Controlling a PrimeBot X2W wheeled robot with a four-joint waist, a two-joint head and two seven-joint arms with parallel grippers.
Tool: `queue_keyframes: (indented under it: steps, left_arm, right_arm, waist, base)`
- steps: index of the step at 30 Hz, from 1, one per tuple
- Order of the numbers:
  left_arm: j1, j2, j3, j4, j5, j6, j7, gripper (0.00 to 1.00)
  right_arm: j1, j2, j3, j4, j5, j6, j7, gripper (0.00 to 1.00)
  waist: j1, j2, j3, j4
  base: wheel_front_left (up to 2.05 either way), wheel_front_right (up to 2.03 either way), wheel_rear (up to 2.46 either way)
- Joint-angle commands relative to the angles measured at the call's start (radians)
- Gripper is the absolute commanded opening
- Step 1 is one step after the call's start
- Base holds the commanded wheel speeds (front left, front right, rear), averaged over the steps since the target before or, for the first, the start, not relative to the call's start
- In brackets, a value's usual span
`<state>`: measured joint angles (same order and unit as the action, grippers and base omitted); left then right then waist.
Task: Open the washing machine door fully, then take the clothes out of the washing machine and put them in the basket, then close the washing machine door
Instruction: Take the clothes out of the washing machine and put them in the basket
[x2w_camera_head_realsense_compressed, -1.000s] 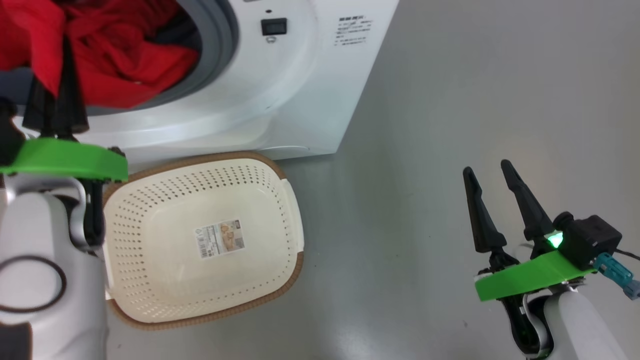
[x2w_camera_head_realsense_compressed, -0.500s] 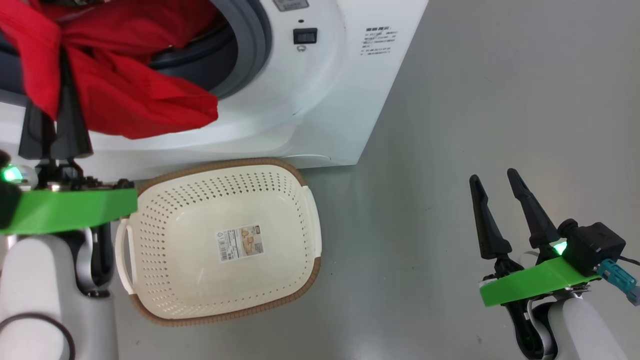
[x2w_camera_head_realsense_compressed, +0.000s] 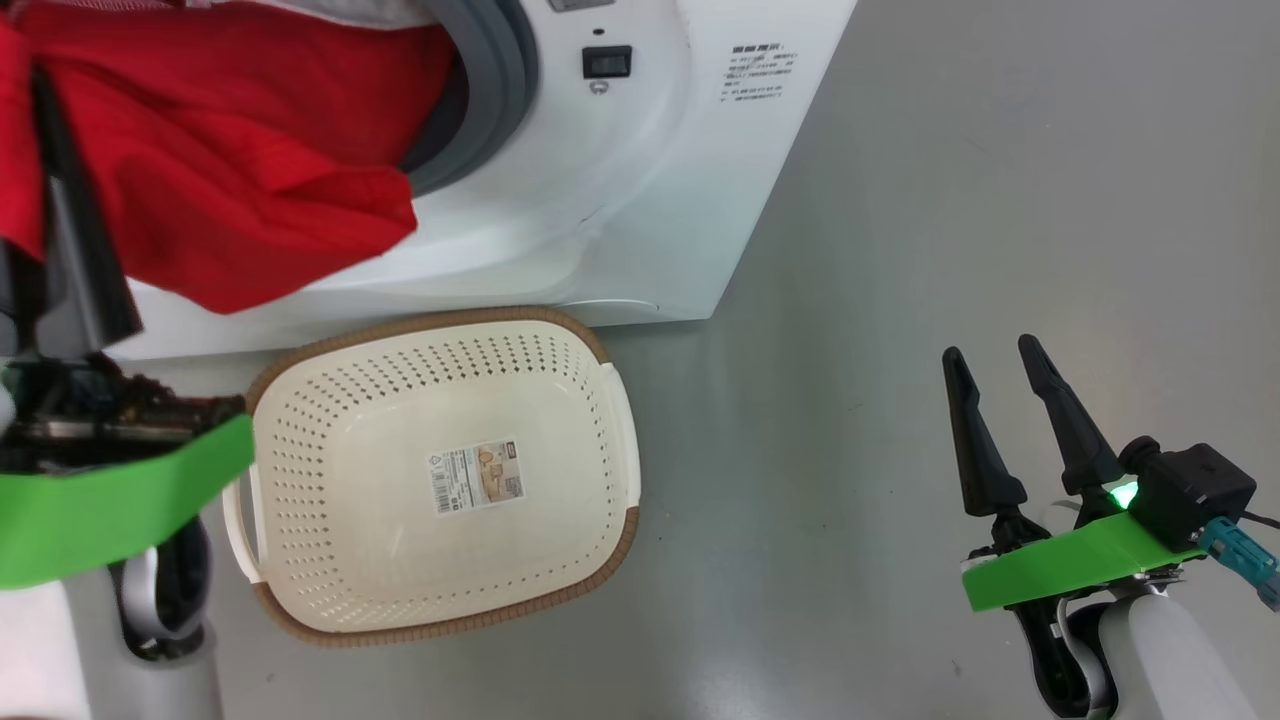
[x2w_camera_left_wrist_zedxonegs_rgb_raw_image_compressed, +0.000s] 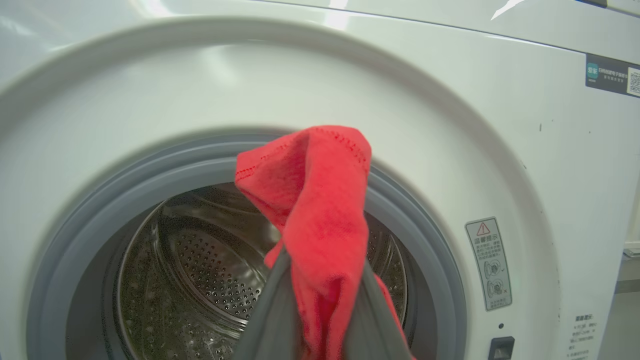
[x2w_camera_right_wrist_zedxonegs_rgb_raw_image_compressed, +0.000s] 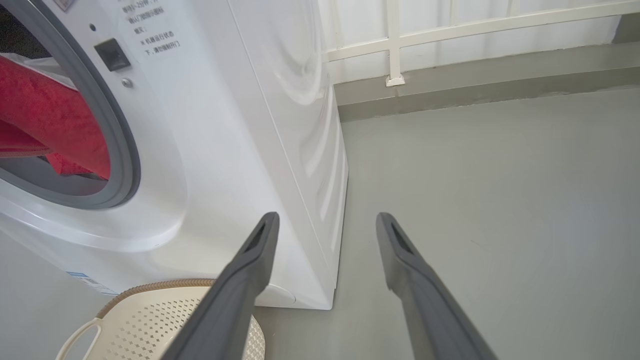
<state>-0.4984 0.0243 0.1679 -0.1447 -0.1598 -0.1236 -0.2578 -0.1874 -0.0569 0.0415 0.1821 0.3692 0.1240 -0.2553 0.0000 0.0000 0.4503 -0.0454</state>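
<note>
The clothes (x2w_camera_head_realsense_compressed: 230, 170) are bright red and hang out of the washing machine (x2w_camera_head_realsense_compressed: 640, 200) over its grey rubber ring. My left gripper (x2w_camera_head_realsense_compressed: 45, 120) at the far left is shut on a fold of them. In the left wrist view a red bunch of the clothes (x2w_camera_left_wrist_zedxonegs_rgb_raw_image_compressed: 320, 200) stands pinched in the left gripper (x2w_camera_left_wrist_zedxonegs_rgb_raw_image_compressed: 325, 272), in front of the steel drum (x2w_camera_left_wrist_zedxonegs_rgb_raw_image_compressed: 200, 260). The cream basket (x2w_camera_head_realsense_compressed: 350, 520) sits on the floor just below the opening. My right gripper (x2w_camera_head_realsense_compressed: 988, 350) hangs open over the floor at the right, holding nothing. The washing machine door is out of view.
Grey floor (x2w_camera_head_realsense_compressed: 950, 200) stretches to the right of the machine. The right wrist view looks along the open right gripper (x2w_camera_right_wrist_zedxonegs_rgb_raw_image_compressed: 326, 220) past the washing machine (x2w_camera_right_wrist_zedxonegs_rgb_raw_image_compressed: 240, 150), the clothes (x2w_camera_right_wrist_zedxonegs_rgb_raw_image_compressed: 50, 115) and the basket (x2w_camera_right_wrist_zedxonegs_rgb_raw_image_compressed: 165, 320) to a white railing (x2w_camera_right_wrist_zedxonegs_rgb_raw_image_compressed: 395, 45) at the back.
The camera has shifted. My left gripper has drawn back from the opening with the red fabric, and more of it hangs out over the machine's front. The right arm has stayed put.
</note>
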Motion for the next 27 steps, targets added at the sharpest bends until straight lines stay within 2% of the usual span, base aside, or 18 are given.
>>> queue_keyframes:
  steps: [1,13,27]
  left_arm:
    - [0.034,0.026,0.019,-0.025,-0.007,0.003,-0.004,0.00]
    - [0.081,0.026,-0.019,0.171,-0.040,0.027,-0.004,0.00]
    - [0.038,0.026,-0.059,0.438,-0.036,0.021,-0.004,0.00]
  right_arm:
    - [0.012,-0.003,0.015,-0.026,-0.003,0.007,-0.006,1.00]
    - [-0.010,0.000,0.023,-0.031,-0.003,0.007,-0.006,1.00]
    - [-0.057,0.004,0.022,-0.040,0.000,0.007,-0.006,1.00]
  waist:
    - [0.0000,0.0000,0.004,0.002]
    - [0.0000,0.0000,0.044,0.002]
    - [0.0000,0.0000,0.140,-0.003]
  base:
    - [0.00,0.00,0.00]
    - [0.00,0.00,0.00]
    - [0.00,0.00,0.00]
